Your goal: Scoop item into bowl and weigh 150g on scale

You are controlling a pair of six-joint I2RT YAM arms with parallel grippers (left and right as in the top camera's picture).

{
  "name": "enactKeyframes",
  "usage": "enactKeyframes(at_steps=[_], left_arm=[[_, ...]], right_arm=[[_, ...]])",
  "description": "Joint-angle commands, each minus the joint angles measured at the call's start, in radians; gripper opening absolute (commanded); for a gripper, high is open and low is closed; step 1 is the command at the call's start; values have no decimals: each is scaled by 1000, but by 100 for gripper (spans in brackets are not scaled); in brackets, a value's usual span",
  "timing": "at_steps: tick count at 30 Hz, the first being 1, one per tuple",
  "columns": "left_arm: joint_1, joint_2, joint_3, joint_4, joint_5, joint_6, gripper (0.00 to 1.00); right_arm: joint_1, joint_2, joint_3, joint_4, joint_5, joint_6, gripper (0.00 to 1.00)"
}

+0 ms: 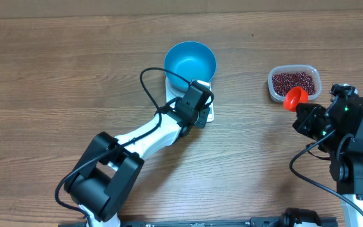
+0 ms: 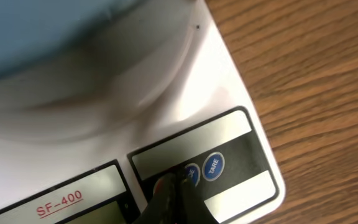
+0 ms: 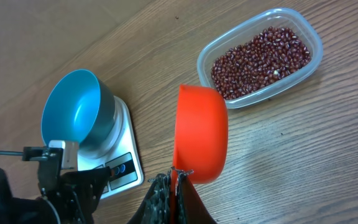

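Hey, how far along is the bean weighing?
Done: the empty bowl sits on the scale. In hand: the left pincer is on a scale button; the right pincer holds the orange scoop. Left: all scooping; beans sit in the tub.

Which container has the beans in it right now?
The clear rectangular tub, filled with beans; the blue bowl on the scale is empty, and the orange scoop shows none.

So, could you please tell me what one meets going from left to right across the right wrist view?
blue bowl → orange-red scoop → clear tub holding the beans
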Motion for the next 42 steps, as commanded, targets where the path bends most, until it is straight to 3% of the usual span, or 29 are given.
enactKeyframes(at_steps=[1,7,42], left_arm=[[-3,20,3,7,4,15,4],[-3,25,3,4,-48,7,4],[-1,53,21,-31,-47,-7,4]], right_arm=[[-5,0,35,-1,7,7,4],[-5,0,35,-11,7,6,4],[-5,0,35,-26,7,6,4]])
